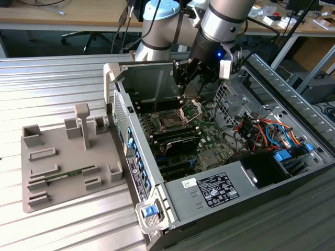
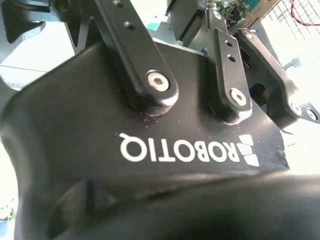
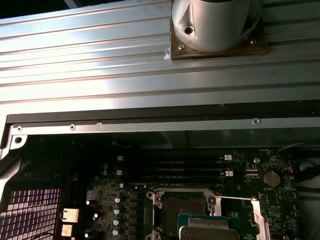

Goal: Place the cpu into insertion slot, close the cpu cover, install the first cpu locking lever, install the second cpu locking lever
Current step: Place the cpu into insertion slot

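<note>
My hand (image 1: 189,88) hangs inside the open grey metal computer case (image 1: 152,79), which lies on the ribbed aluminium bench (image 1: 57,78). It is above the small square black insertion slot (image 1: 170,122) on the green board. My hand is part open. The thin silver cpu cover (image 1: 191,110) stands tilted up beside the slot, on the exterior view's right. In the first wrist view the flat silver-topped, green-edged cpu (image 3: 207,231) overlaps a corner of the slot (image 3: 179,212); I cannot tell if it is seated.
</note>
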`<state>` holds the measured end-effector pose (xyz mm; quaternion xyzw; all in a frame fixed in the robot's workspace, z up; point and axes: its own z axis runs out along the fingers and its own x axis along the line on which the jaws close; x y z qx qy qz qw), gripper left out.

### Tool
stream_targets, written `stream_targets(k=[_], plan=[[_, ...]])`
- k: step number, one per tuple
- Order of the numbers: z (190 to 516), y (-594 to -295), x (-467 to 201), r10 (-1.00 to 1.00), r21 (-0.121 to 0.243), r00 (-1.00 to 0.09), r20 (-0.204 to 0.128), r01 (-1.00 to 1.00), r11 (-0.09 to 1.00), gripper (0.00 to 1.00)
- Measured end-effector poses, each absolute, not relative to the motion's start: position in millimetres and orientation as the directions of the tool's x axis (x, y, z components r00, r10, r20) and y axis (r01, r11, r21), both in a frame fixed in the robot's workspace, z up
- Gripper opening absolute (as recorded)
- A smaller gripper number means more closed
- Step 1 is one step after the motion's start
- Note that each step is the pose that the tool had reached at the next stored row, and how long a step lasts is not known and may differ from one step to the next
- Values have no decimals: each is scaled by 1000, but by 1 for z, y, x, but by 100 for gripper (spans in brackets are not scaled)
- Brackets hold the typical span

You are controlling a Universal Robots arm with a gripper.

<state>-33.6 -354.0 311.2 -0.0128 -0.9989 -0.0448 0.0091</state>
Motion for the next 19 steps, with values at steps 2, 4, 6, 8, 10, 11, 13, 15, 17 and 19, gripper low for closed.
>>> stream_targets(k=[2, 4, 6, 8, 10, 11, 13, 15, 17, 19], plan=[[311, -354, -34, 25, 89, -1000, 19, 26, 996, 55], [311, -354, -34, 25, 89, -1000, 19, 26, 996, 55], [311, -354, -34, 25, 89, -1000, 19, 26, 996, 55], [311, -354, -34, 27, 89, -999, 19, 28, 996, 55], [311, -354, -34, 48, 88, -999, 19, 49, 995, 55], [311, -354, -34, 60, 88, -998, 19, 62, 994, 55], [311, -354, -34, 90, 87, -996, 19, 92, 992, 55], [311, -354, -34, 120, 87, -993, 19, 122, 989, 55], [310, -354, -34, 140, 86, -990, 19, 141, 986, 55], [310, -354, -34, 151, 85, -988, 19, 152, 985, 55]])
